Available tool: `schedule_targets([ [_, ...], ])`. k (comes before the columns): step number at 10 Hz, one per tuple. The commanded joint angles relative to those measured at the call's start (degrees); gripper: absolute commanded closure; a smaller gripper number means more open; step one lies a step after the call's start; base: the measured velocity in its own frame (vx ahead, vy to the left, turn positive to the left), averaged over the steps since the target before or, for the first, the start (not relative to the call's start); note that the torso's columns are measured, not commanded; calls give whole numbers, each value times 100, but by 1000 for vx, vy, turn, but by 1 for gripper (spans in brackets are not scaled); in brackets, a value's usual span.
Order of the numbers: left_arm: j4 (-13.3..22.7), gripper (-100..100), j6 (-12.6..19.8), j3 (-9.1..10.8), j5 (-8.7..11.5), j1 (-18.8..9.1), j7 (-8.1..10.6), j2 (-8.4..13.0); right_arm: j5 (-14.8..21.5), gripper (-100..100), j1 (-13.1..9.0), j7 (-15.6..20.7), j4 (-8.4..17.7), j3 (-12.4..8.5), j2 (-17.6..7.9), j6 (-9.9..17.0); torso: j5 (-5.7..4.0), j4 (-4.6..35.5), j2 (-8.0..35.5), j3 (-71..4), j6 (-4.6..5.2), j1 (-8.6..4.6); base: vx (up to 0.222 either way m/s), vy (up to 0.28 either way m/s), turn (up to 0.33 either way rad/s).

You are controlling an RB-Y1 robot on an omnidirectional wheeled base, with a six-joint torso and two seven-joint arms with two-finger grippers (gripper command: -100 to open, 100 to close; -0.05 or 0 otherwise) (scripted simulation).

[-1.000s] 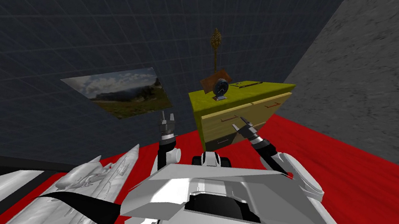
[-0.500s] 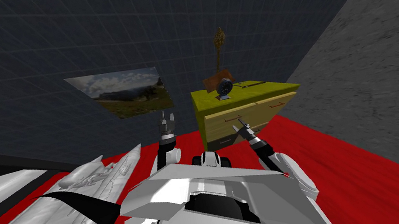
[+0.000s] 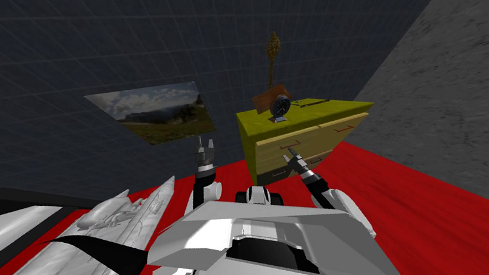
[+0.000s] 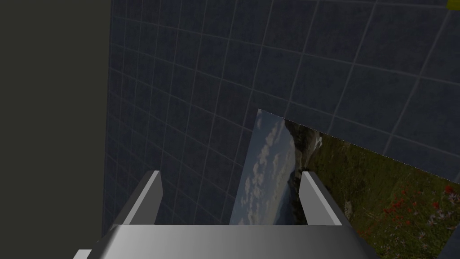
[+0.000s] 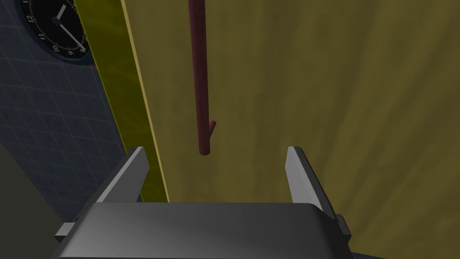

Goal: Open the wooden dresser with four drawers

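Right claw (image 5: 216,152) spread, arm stretched forward toward dresser (image 3: 322,132) front, dark red handle (image 5: 200,81) just ahead.

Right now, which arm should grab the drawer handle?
Right. The right tool is open and faces the dresser front, with the end of the handle just ahead. The left tool points at the picture on the wall.
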Motion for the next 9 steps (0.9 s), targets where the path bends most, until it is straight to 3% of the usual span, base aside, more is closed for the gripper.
schedule_targets([
  [1,0,0,0,0,0,0,0,0,130,-100,-19,177,59,-31,467,-9,-1,0,-3,-1,0,-3,-1,34,8],
  [2,0,0,0,0,0,0,0,0,144,-100,-21,199,68,-35,602,-12,-2,-1,-4,-2,0,-6,-6,20,5],
  [5,0,0,0,0,0,1,0,0,196,-100,-80,-35,-71,-30,398,175,1,-3,-14,-7,-1,5,30,30,27],
  [6,0,0,0,0,0,1,0,0,177,-100,-62,30,-40,-35,423,115,3,-5,-17,-10,0,11,27,22,6],
  [7,0,0,0,1,0,1,0,0,131,100,-8,187,55,-30,527,-15,0,-2,-2,-2,1,0,-41,-27,-59],
  [9,0,0,0,1,0,0,0,1,153,100,-26,23,-52,-33,417,65,-3,5,13,10,-1,-7,-84,-27,-13],
])
